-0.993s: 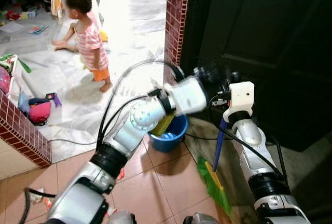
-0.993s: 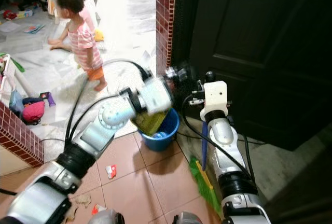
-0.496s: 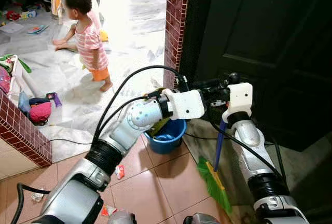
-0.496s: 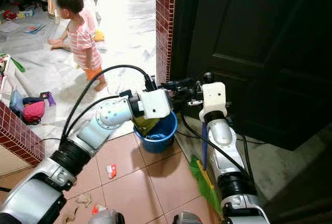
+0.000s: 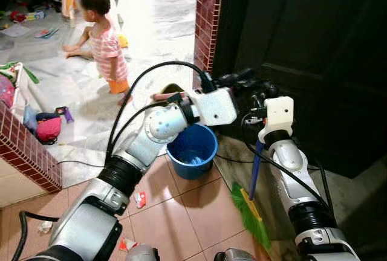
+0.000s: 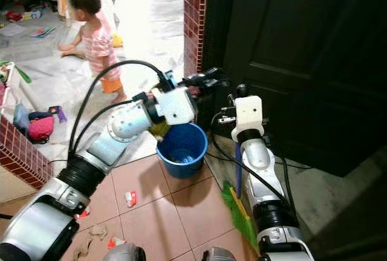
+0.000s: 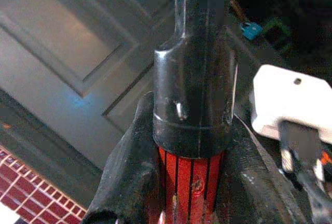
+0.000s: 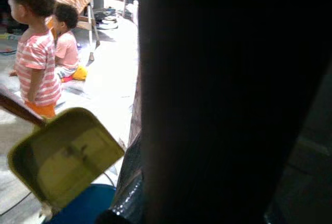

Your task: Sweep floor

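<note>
Room: a tiled threshold beside a red brick pillar [image 5: 205,13] and a dark panelled door [image 5: 314,49]; beyond the pillar, a sunlit floor where a child in a striped shirt [image 5: 106,40] stands, with a second child seated behind.
Surface: terracotta floor tiles [image 5: 181,212] with scraps of litter [image 5: 139,199] lying left of the bucket.
Bucket: a blue bucket [image 5: 192,150] stands on the tiles, directly below the left forearm.
Left gripper [image 7: 189,182]: fingers clamped on a red-and-black ribbed handle, apparently the dustpan's; the yellow dustpan [image 8: 62,156] hangs tilted over the bucket.
Right gripper [image 5: 261,113]: raised near the door, seemingly shut on the broom's handle, though the grip itself is hidden.
Broom: blue handle [image 5: 256,167] nearly upright, green bristles [image 5: 249,212] on the floor to the bucket's right.
Key relation: the litter lies left of the bristles, across the bucket; the broom arm is the farther one, so a sweep would likely have to travel leftward.
</note>
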### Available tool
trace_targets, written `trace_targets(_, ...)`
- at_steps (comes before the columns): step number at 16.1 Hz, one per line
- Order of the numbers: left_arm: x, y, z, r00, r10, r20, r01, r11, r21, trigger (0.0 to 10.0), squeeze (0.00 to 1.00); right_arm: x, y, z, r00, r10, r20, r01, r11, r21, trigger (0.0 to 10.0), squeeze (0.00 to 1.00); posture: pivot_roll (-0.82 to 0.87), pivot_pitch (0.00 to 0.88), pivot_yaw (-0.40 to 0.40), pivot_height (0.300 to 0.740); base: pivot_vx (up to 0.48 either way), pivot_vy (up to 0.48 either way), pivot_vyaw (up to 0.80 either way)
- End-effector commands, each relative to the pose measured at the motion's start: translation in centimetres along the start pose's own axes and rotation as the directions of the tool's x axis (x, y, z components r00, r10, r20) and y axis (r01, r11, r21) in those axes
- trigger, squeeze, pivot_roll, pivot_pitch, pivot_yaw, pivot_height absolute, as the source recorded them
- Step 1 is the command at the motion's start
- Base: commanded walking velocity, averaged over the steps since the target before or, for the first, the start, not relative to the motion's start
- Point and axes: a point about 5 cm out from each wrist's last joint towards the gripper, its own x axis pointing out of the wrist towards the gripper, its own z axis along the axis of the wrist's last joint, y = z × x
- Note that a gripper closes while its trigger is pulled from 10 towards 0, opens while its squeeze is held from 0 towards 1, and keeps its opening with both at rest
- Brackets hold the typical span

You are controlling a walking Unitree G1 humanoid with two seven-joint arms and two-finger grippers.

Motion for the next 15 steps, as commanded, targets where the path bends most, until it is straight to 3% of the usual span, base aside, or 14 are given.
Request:
trace_targets(1, 0.6, 1.8, 1.3, 0.992, 0.105, 0.075, -0.107, 0.994, 0.026, 10.0, 0.0, 0.5, -0.1, 1.0, 0.999, 0.005, 0.047, -0.005, 1.0, -0.013, 10.0, 0.0, -0.05, 0.0, -0.006, 0.74, 0.0, 0.0, 0.0)
trace_targets(2, 0.7, 1.5, 1.0, 0.993, 0.106, 0.051, -0.103, 0.994, -0.046, 10.0, 0.0, 0.4, -0.1, 0.9, 0.999, 0.004, 0.045, -0.003, 1.0, -0.012, 10.0, 0.0, -0.05, 0.0, -0.009, 0.74, 0.0, 0.0, 0.0)
trace_targets(3, 0.6, -0.5, 0.9, 0.999, -0.009, 0.044, 0.009, 1.0, 0.002, 10.0, 0.0, 0.4, 0.0, 0.8, 0.999, 0.009, 0.041, -0.009, 1.0, -0.011, 10.0, 0.0, -0.05, 0.0, -0.009, 0.74, 0.0, 0.0, 0.0)
trace_targets(4, 0.3, -1.3, 0.7, 0.998, -0.045, 0.037, 0.044, 0.999, 0.014, 10.0, 0.0, 0.3, 0.2, 0.8, 0.999, 0.015, 0.04, -0.015, 1.0, -0.012, 10.0, 0.0, -0.05, 0.0, -0.009, 0.74, 0.0, 0.0, 0.0)
trace_targets(6, 0.3, -0.4, 0.4, 0.999, 0.029, 0.022, -0.028, 0.998, -0.049, 10.0, 0.0, 0.5, 0.1, 0.9, 0.999, 0.011, 0.043, -0.01, 1.0, -0.012, 10.0, 0.0, -0.05, 0.0, -0.01, 0.74, 0.0, 0.0, 0.0)
trace_targets(7, 0.3, 0.0, 0.5, 0.998, 0.047, 0.029, -0.046, 0.999, -0.028, 10.0, 0.0, 0.5, 0.1, 0.9, 0.999, 0.01, 0.043, -0.009, 1.0, -0.012, 10.0, 0.0, -0.04, 0.0, -0.009, 0.74, 0.0, 0.0, 0.0)
trace_targets(10, 0.0, 3.9, 0.9, 0.964, 0.263, 0.04, -0.263, 0.965, -0.01, 10.0, 0.0, 0.6, 0.3, 0.9, 0.999, 0.013, 0.046, -0.013, 1.0, -0.012, 10.0, 0.0, -0.04, 0.0, -0.009, 0.74, 0.0, 0.0, 0.0)
trace_targets(11, -0.3, 6.6, 2.1, 0.909, 0.408, 0.079, -0.408, 0.913, -0.025, 10.0, 0.0, 0.5, 0.3, 1.0, 0.999, 0.014, 0.047, -0.014, 1.0, -0.011, 10.0, 0.0, -0.05, 0.0, -0.01, 0.74, 0.0, 0.0, 0.0)
trace_targets(13, -0.6, 8.9, 3.3, 0.856, 0.506, 0.111, -0.504, 0.863, -0.047, 10.0, 0.0, 0.5, 0.4, 0.9, 0.999, 0.018, 0.045, -0.017, 1.0, -0.01, 10.0, 0.0, -0.04, 0.0, -0.014, 0.74, 0.0, 0.0, 0.0)
trace_targets(15, -1.0, 10.7, 4.6, 0.821, 0.55, 0.15, -0.556, 0.831, -0.004, 10.0, 0.0, 0.4, 0.5, 0.7, 0.999, 0.023, 0.041, -0.023, 1.0, -0.009, 10.0, 0.0, -0.04, 0.0, -0.017, 0.74, 0.0, 0.0, 0.0)
